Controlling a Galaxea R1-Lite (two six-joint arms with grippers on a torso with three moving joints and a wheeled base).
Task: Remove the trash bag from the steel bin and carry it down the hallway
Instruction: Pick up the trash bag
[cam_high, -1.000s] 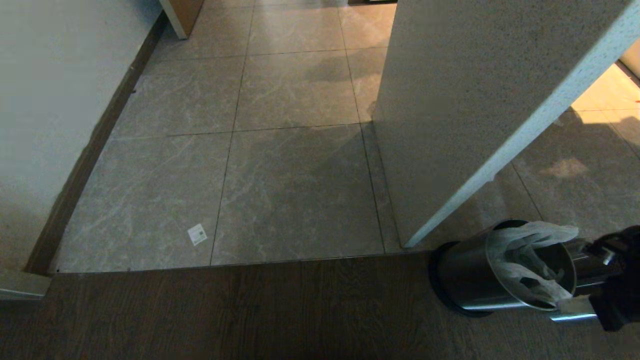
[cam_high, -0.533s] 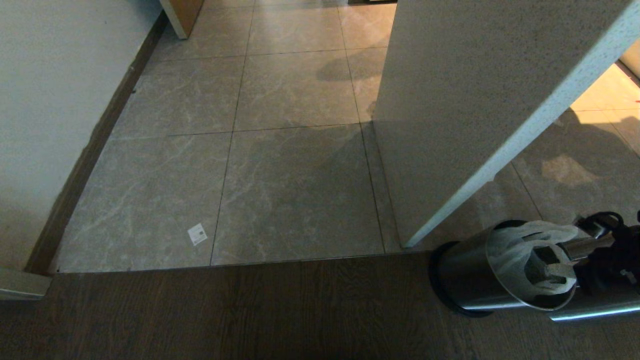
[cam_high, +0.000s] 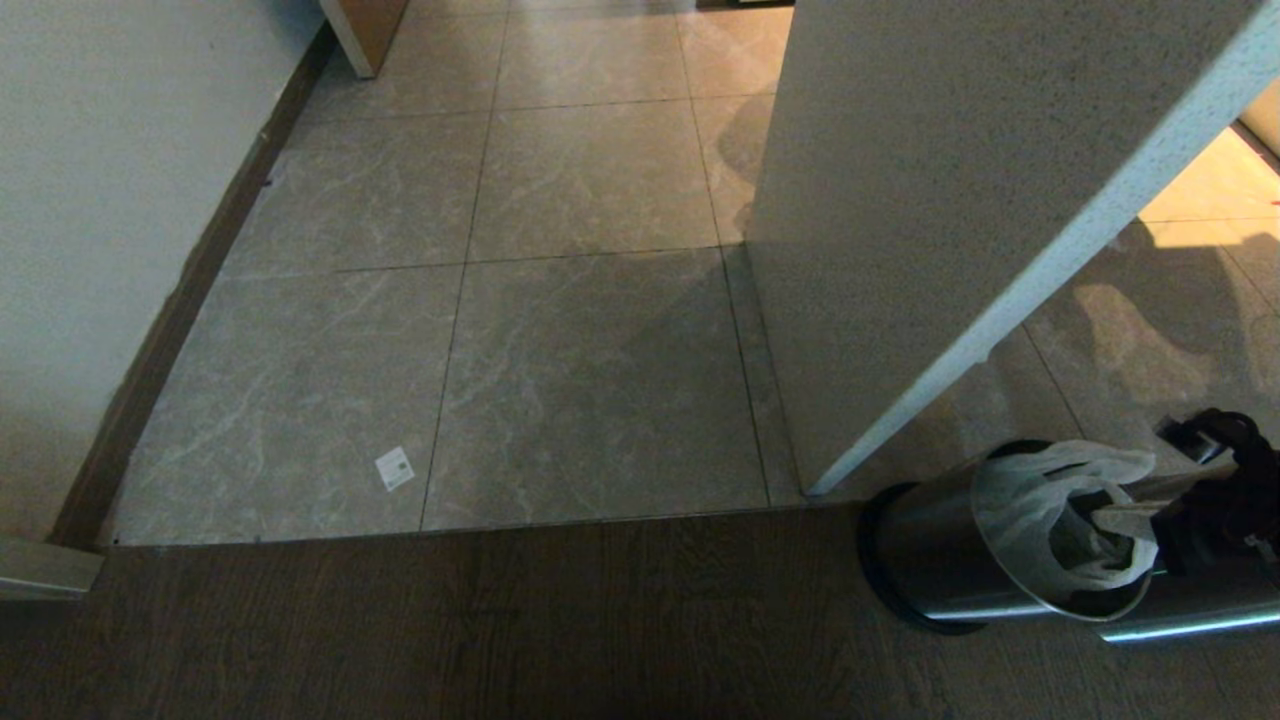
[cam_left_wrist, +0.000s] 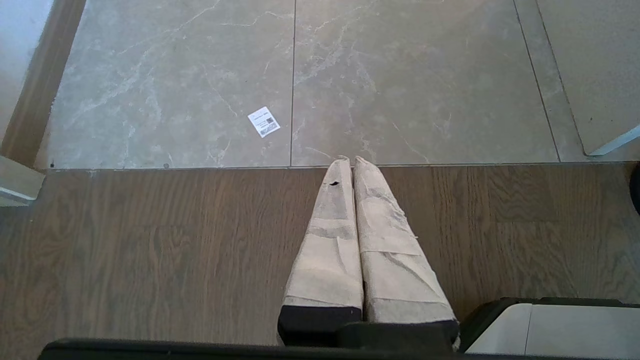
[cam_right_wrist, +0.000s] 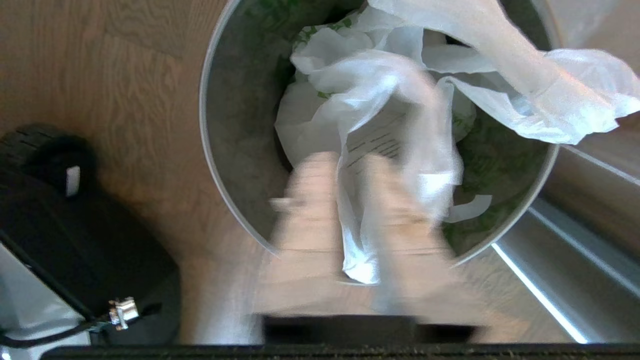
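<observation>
Across the upper and middle frame of the head view ran the hallway floor (cam_high: 560, 330), grey-beige marbled tiles, with a white wall (cam_high: 90, 220) and dark skirting down the left edge. A big speckled white partition (cam_high: 930, 200) cut diagonally through the upper right. Along the bottom of the frame lay dark wood-plank flooring (cam_high: 450, 630), meeting the tiles in a straight seam.

Down in the lower right corner stood the steel bin (cam_high: 930, 570), on the wood just beside the foot of the partition. Inside it sat the trash bag (cam_high: 1040, 520), crinkled white plastic with green print, one part draped out over the far rim.

And there was the right gripper (cam_high: 1125, 520), reaching in from the right edge, right at the bin's mouth! In the right wrist view its fingers (cam_right_wrist: 310, 200) stood slightly parted with a strip of bag (cam_right_wrist: 390, 130) hanging between them; blur kept a firm hold from being clear.

The left gripper (cam_left_wrist: 352, 162) hung over the wood floor in its own wrist view, its taped fingers pressed together, empty. A small white label (cam_high: 394, 468) lay on the tile at lower left.
</observation>
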